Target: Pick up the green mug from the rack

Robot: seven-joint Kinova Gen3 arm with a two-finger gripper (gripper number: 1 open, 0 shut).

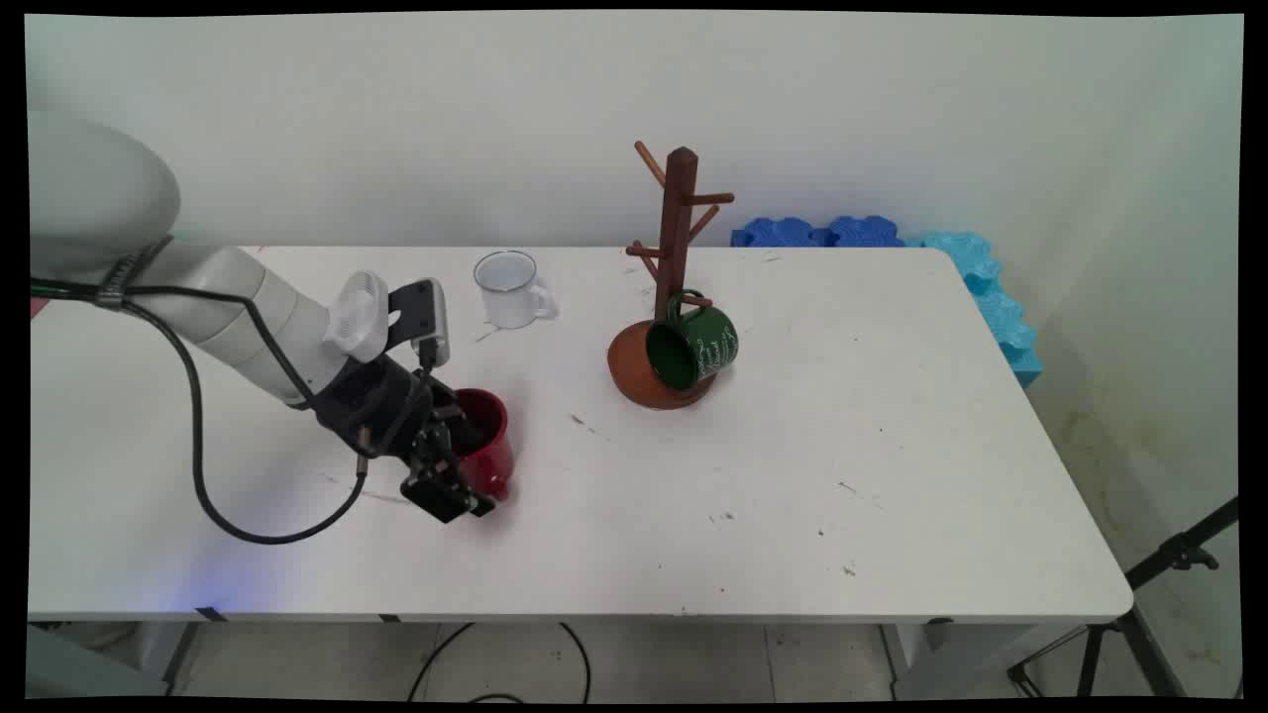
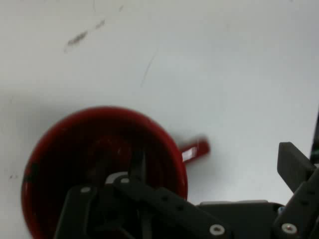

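Table, white and scuffed, carries a brown wooden mug tree with a glossy green mug hung low over its round base, and a white enamel mug standing upright behind. Black gripper is spread wide across the rim of a red mug on the table's left half, one finger reaching inside, the other outside beside its handle.

The gripper is sitting at the near left of the table, one finger reaching inside a mug. Behind it a second mug is standing. To the right a mug tree is standing, a third mug hanging on it.
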